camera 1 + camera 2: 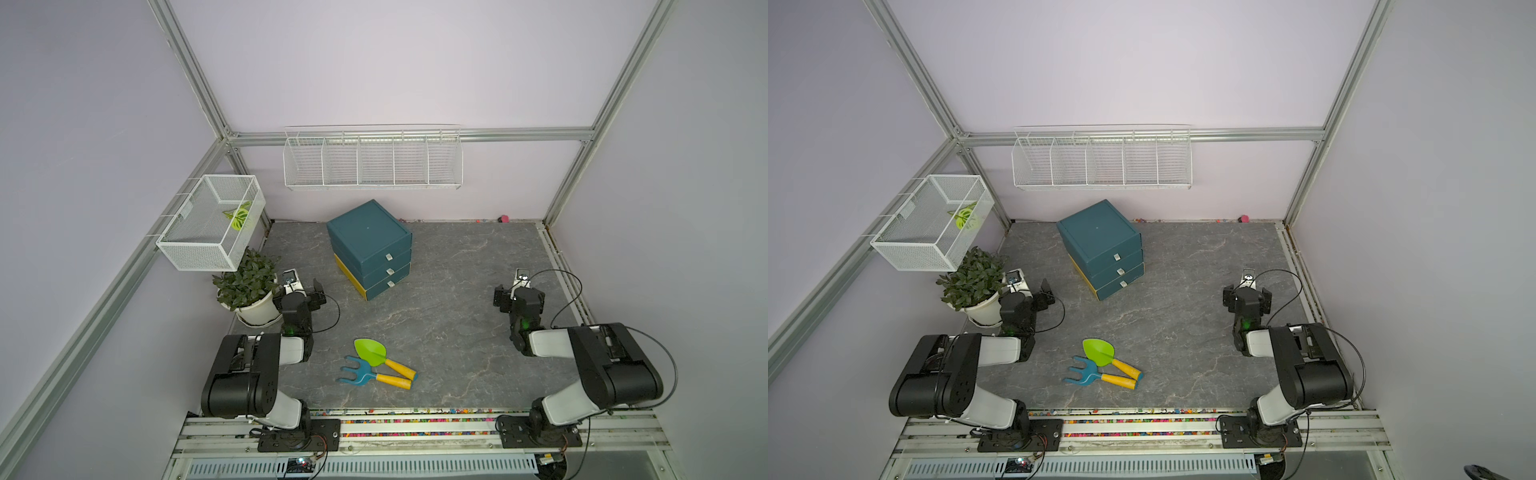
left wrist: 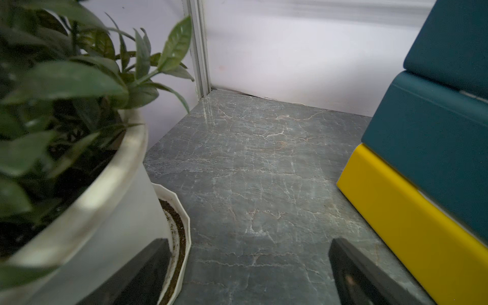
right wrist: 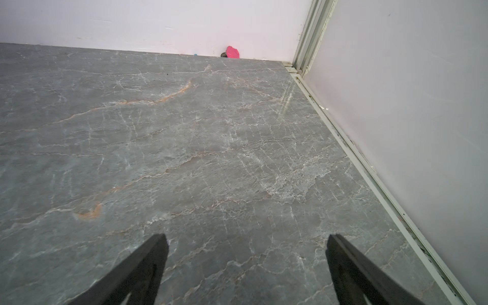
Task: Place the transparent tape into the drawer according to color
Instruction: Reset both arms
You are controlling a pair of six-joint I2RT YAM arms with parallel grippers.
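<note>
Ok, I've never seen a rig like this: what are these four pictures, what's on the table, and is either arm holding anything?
Two pictures look down from overhead, nearly the same view; the other two come from a camera on each arm's wrist. Each arm ends in a pair of fingers: the left fingers and the right fingers are both spread open and hold nothing. On the grey table stand a teal drawer cabinet, all three drawers shut, a potted plant, a green toy shovel and a blue toy rake. No tape shows in any picture.
</note>
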